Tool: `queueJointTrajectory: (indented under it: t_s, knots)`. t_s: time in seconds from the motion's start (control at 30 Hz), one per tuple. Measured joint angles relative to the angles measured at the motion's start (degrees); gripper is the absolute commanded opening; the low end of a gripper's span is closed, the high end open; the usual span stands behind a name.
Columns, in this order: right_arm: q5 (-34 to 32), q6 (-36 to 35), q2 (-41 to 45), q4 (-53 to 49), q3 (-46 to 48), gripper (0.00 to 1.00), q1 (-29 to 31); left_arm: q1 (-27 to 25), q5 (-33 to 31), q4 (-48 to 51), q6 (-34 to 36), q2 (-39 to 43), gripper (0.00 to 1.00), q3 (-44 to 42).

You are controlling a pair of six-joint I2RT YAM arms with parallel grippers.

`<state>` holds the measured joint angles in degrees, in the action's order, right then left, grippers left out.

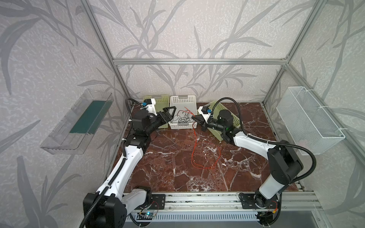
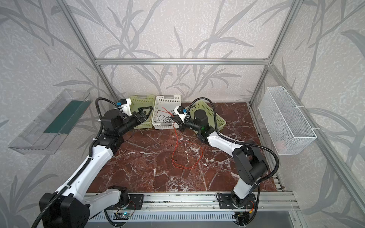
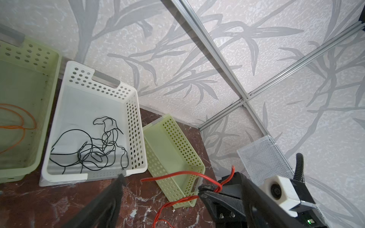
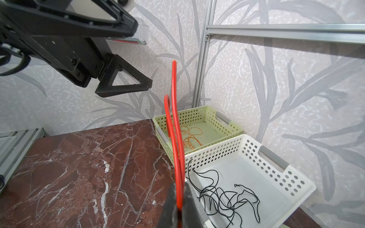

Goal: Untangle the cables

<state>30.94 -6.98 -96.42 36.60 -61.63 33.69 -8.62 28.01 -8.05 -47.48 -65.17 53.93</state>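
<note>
A red cable (image 1: 198,138) hangs from my right gripper (image 1: 194,118), which is shut on it beside the white basket (image 1: 182,97). The cable's loops lie on the marble table (image 1: 177,177). In the right wrist view the gripper (image 4: 179,190) pinches two red strands (image 4: 173,110) that rise past it. Several black cables (image 1: 180,118) lie tangled in the white basket (image 3: 126,92). An orange cable (image 4: 189,134) rests in the left green basket (image 1: 158,97). My left gripper (image 1: 167,114) is open and holds nothing, a little left of the right gripper.
A second green basket (image 1: 235,118) stands tilted under the right arm. A white wire basket (image 1: 308,122) hangs on the right wall. A clear shelf (image 1: 79,122) is fixed to the left wall. An aluminium frame post (image 4: 203,69) stands behind the baskets.
</note>
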Motion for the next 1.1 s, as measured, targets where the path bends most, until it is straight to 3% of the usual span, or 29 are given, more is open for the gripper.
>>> queueJointTrajectory:
  t_s: [0.37, 0.67, 0.93, 1.03, 1.1]
  knots:
    - [-1.44, -0.04, 0.00, 3.43, 2.71, 0.00, 0.00, -5.60, -2.38, -5.53, -17.00, -5.53, 0.92, -0.35]
    - [-6.80, -1.33, 0.00, 5.42, 2.95, 0.00, 0.00, -7.56, -6.51, -5.70, -22.23, -4.33, 0.92, -1.77]
    - [-5.27, -1.09, 0.00, 9.44, 3.87, 0.00, 0.00, -9.09, -8.96, -7.98, -26.49, -5.60, 0.91, -2.40]
    - [-3.85, -0.66, -0.02, 10.69, 4.92, 0.00, 0.00, -9.38, -9.38, -9.09, -27.52, -7.48, 0.85, -2.40]
    - [-3.13, -0.31, 0.00, 10.93, 5.42, 0.00, 0.00, -9.40, -9.60, -9.66, -28.09, -8.68, 0.70, -2.40]
